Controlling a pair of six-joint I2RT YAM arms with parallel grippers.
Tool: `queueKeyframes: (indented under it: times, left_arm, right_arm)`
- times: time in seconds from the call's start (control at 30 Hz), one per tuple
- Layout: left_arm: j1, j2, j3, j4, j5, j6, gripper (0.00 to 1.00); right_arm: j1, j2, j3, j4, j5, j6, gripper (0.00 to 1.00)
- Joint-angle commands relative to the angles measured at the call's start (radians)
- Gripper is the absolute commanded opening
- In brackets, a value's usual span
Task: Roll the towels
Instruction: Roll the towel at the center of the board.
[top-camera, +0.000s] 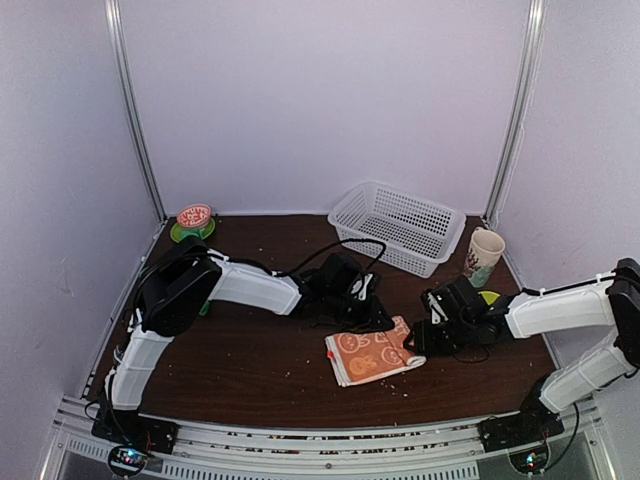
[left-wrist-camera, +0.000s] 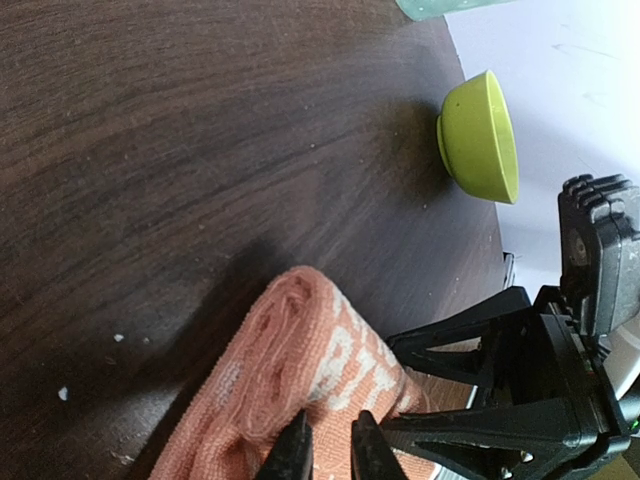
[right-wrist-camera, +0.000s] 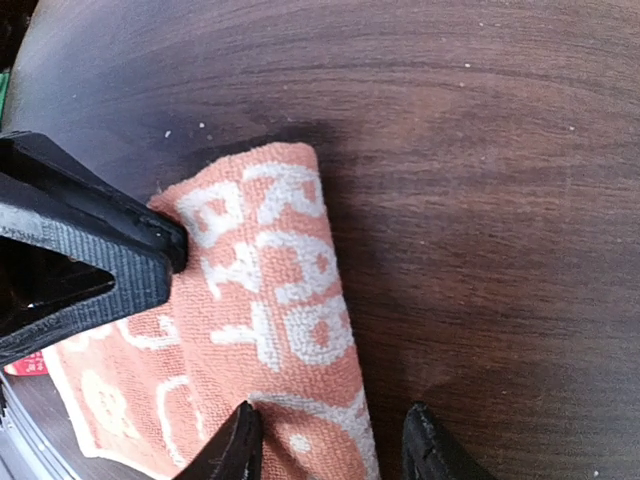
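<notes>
Dark brown wood table (top-camera: 250, 370) with pale lilac walls around it, seen from above and from both wrists. From the left, the left arm stretches across to the middle of the table, and its left gripper (left-wrist-camera: 332, 452) has its fingers drawn almost together, leaving only a thin slit with peach cloth showing behind it; whether it pinches the cloth cannot be told. Just right of centre lies the peach bunny towel (top-camera: 368, 356), partly rolled: a thick rolled edge at its right side, a flat tail spreading to the left and towards the near edge. The roll's long axis runs from the far side towards the near side, slightly slanted. The right gripper (right-wrist-camera: 335, 445) comes from the right with its fingers spread wide, one on each side of the roll's near end, not clamping it. Both grippers sit at the roll, the left at its far end, so the next turn would likely push leftward over the flat tail. A small green bowl (left-wrist-camera: 482, 135) sits well apart at the right. No green towel can be made out.
</notes>
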Motion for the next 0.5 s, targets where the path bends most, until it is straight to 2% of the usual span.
queueKeyframes:
  times: [0.0, 0.37, 0.47]
  left_arm:
    - [0.005, -0.008, -0.002, -0.013, -0.007, 0.017, 0.16]
    - [0.001, -0.092, -0.193, 0.002, -0.042, 0.085, 0.16]
    - [0.002, -0.085, -0.184, 0.010, -0.052, 0.084, 0.16]
  right_arm:
    - [-0.007, 0.005, -0.029, 0.036, -0.034, 0.002, 0.49]
    - [-0.002, 0.042, -0.095, 0.062, 0.002, 0.076, 0.55]
    - [0.000, -0.002, -0.116, 0.051, 0.016, 0.081, 0.56]
